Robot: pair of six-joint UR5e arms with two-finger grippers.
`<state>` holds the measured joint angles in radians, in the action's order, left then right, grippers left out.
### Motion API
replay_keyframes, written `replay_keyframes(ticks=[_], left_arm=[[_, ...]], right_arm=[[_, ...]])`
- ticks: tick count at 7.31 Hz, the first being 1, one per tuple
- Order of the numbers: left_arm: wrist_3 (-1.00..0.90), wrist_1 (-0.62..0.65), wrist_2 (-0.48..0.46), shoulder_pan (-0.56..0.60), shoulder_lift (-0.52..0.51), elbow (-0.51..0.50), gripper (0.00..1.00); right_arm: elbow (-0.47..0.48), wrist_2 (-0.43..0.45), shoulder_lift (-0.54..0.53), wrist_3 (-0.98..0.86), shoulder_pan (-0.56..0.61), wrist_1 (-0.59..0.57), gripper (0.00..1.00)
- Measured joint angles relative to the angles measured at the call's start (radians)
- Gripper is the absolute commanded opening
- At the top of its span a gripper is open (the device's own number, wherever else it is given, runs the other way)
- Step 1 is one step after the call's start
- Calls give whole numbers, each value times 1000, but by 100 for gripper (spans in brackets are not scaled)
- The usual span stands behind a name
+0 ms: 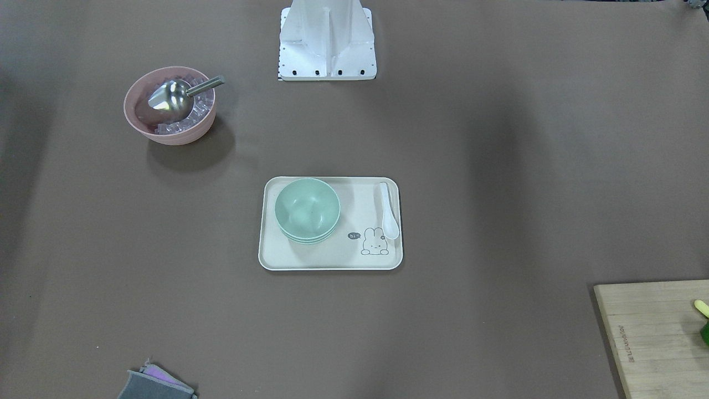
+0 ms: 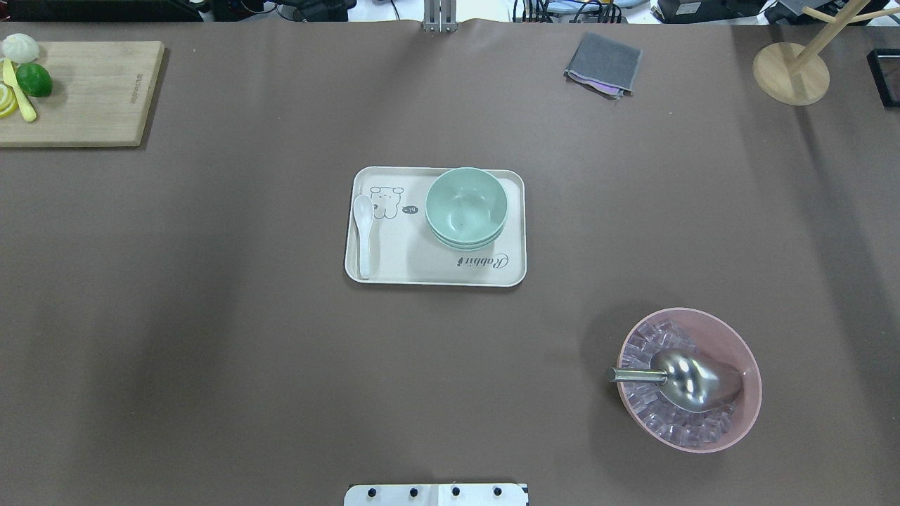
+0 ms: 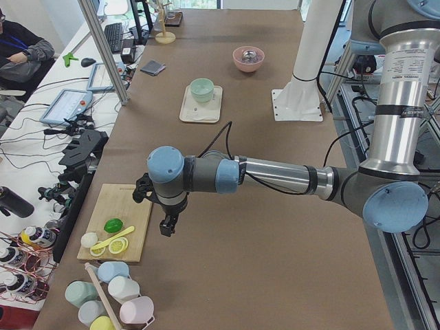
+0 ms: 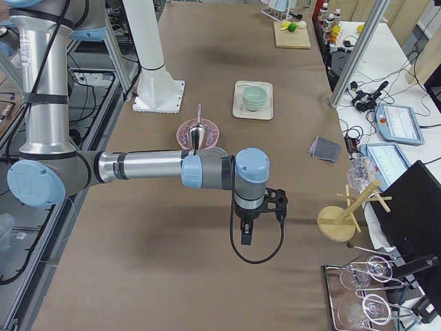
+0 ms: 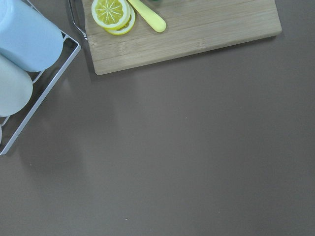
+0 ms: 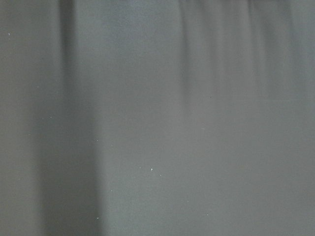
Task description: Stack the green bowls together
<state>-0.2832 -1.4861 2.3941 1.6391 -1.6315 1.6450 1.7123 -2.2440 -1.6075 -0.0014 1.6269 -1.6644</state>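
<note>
The green bowls point(image 1: 307, 209) sit nested in one stack on the cream tray point(image 1: 332, 260) at the table's middle; the stack also shows in the overhead view point(image 2: 466, 207). My left gripper point(image 3: 165, 227) hangs far from them, over the table next to the wooden cutting board point(image 3: 117, 230). My right gripper point(image 4: 246, 238) hangs over bare table at the other end. Both grippers show only in the side views, so I cannot tell whether they are open or shut. Neither wrist view shows fingers or a bowl.
A white spoon point(image 2: 363, 232) lies on the tray. The pink bowl point(image 2: 752, 365) with ice cubes and a metal scoop point(image 2: 692, 379) stands near the right side. A grey cloth point(image 2: 603, 63), a wooden stand point(image 2: 791, 70) and a cup rack point(image 5: 24, 39) are at the edges.
</note>
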Motion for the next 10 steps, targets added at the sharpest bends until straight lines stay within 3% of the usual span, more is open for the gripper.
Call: replay_keyframes(ticks=[10], left_arm=[[7,0,-1,2,4,11,98]], right_arm=[[0,1,0,-3,-22,2,100]])
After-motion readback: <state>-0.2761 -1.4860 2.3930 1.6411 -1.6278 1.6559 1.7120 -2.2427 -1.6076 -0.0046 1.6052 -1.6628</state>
